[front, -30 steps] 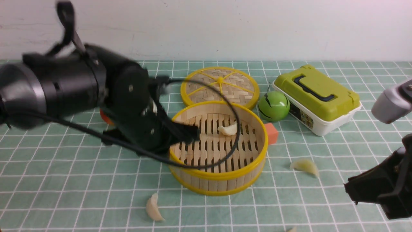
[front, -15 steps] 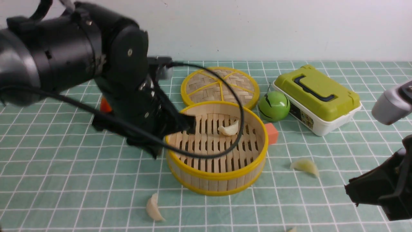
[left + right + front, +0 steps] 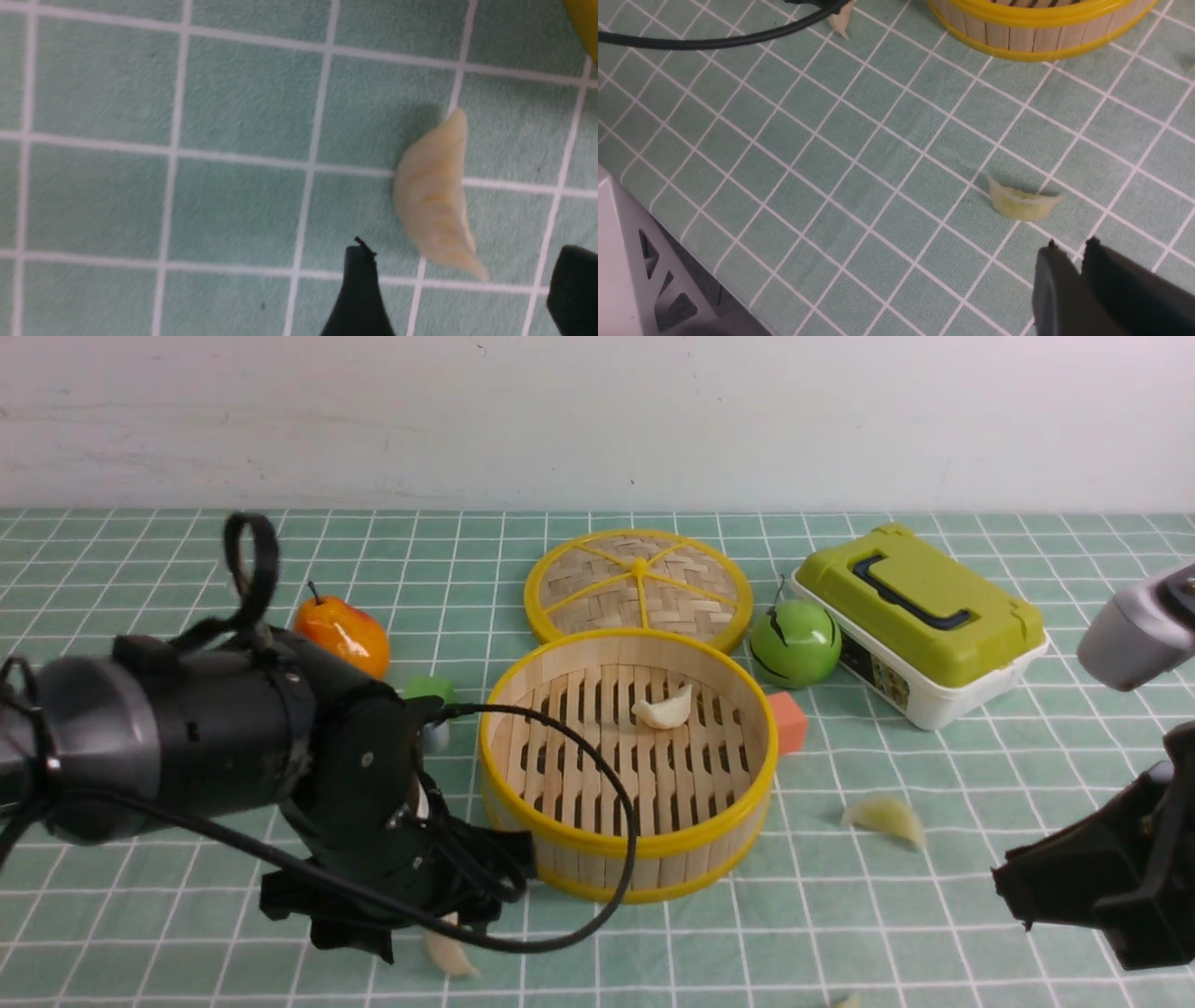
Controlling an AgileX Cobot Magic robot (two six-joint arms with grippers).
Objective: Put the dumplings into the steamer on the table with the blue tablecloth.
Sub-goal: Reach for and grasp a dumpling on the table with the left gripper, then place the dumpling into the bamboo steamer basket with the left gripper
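One dumpling (image 3: 664,709) lies inside the steamer (image 3: 627,845); three others sit on the counter (image 3: 140,541) and its gridded cloth (image 3: 934,728). My left end effector (image 3: 467,254) hangs open off the steamer's near left side, its fingers (image 3: 359,294) flanking the tip of a second dumpling (image 3: 434,205). A third dumpling (image 3: 885,817) rests right of the steamer. My right end effector (image 3: 1070,245), all but closed and empty, hovers beside the fourth dumpling (image 3: 1020,205), nearer me than the steamer.
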